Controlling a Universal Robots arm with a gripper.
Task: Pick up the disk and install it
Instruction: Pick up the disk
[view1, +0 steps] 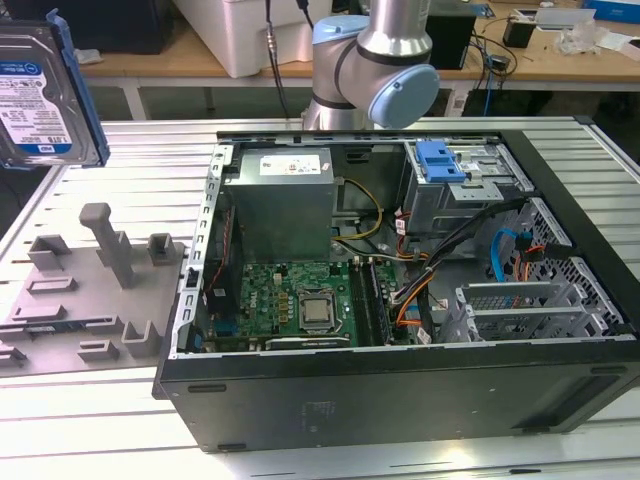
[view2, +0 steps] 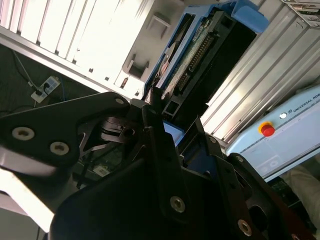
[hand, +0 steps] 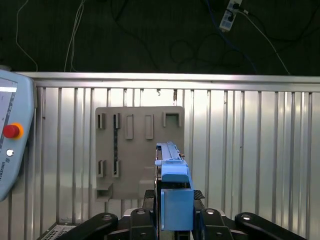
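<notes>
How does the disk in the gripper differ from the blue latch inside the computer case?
The disk hangs in the air, clamped by the gripper, outside the case at the exterior view's left; the blue latch sits on the grey cage inside it. The disk stands on edge; the latch lies roughly flat. The disk is metal framed in blue; the latch is all blue. Both have blue plastic.

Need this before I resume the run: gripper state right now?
gripper: closed on the disk, clamping its blue carrier, with the disk held in the air.
</notes>
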